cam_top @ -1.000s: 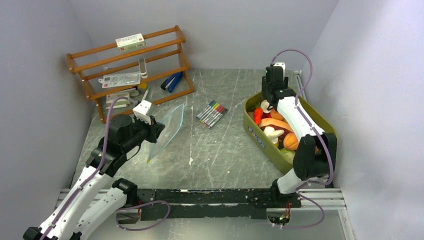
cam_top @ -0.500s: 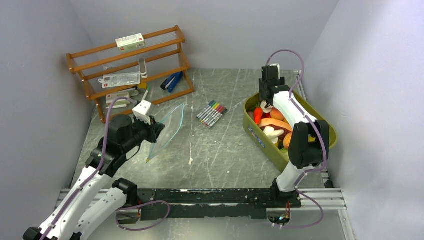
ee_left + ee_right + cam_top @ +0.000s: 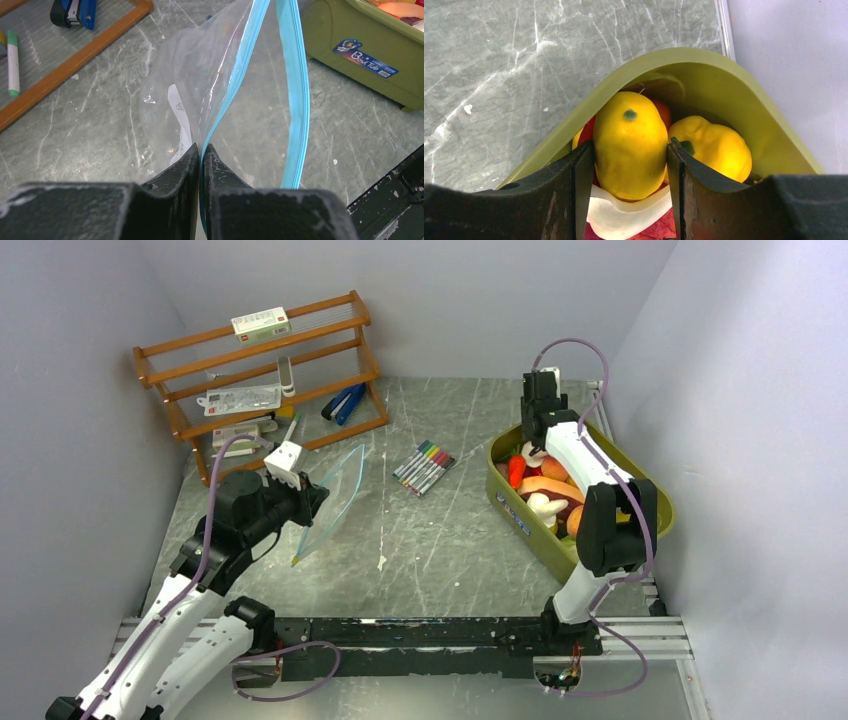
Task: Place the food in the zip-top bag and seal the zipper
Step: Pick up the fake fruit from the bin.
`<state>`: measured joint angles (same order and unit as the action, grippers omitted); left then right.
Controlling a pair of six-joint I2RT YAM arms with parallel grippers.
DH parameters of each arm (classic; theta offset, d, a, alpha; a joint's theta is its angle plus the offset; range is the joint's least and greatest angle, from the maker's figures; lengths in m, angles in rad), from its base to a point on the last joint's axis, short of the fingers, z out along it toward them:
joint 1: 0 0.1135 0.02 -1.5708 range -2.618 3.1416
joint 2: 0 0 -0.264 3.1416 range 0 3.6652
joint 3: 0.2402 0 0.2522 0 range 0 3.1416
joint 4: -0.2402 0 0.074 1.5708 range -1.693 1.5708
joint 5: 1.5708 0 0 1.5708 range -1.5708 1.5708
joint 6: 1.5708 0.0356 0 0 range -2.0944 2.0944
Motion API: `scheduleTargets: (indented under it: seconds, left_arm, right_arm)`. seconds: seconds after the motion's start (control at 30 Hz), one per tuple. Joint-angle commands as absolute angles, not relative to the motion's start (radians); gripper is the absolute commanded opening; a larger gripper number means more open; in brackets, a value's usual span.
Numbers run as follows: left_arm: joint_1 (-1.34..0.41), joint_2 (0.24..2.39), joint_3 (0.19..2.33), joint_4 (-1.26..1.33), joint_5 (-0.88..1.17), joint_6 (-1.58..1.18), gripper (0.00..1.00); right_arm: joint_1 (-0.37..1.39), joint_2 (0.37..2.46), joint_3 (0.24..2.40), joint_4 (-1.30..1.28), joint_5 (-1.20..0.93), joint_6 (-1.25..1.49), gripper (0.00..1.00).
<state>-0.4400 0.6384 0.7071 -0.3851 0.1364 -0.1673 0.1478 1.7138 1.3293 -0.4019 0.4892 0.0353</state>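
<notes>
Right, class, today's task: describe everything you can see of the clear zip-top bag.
The zip-top bag is clear, thin, floppy plastic, roughly square, with a white label on one wall. Its teal-blue zipper is unsealed: one strip is pinched in the shut left jaws, the other bows away, leaving the mouth open. It stands on edge, tilted, over the grey table and looks empty. Whether its lower corner touches the table is unclear.

Wedged at the far end of the tub point(image 3: 704, 65): yellow fruit point(image 3: 630, 125) filling the gap inside the right gripper point(image 3: 631, 145), second yellow fruit point(image 3: 711, 145) just right, olive wall curving close ahead, open table point(image 3: 499, 60) beyond.
</notes>
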Motion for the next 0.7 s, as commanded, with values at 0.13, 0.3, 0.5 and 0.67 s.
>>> scheduleTargets:
  seconds: [0.13,0.3,0.5,0.67]
  left_arm:
    - [-0.436,0.633,0.703,-0.336,0.102,-0.170,0.07]
    - [-0.436,0.628,0.703,-0.334,0.105,-0.173,0.07]
    - [-0.436,0.640,0.711,-0.345,0.123,-0.165,0.07]
    - [-0.436,0.634,0.711,-0.348,0.123,-0.163,0.07]
  right_arm:
    - [0.203,1.653,1.372,-0.437,0.576,0.085,0.37]
    - [0.257,1.611,1.382,-0.486,0.635,0.124,0.35]
    - [0.354,1.587,1.441,-0.577,0.768,0.156,0.34]
    - [0.423,1.561,1.491,-0.646,0.882,0.180,0.33]
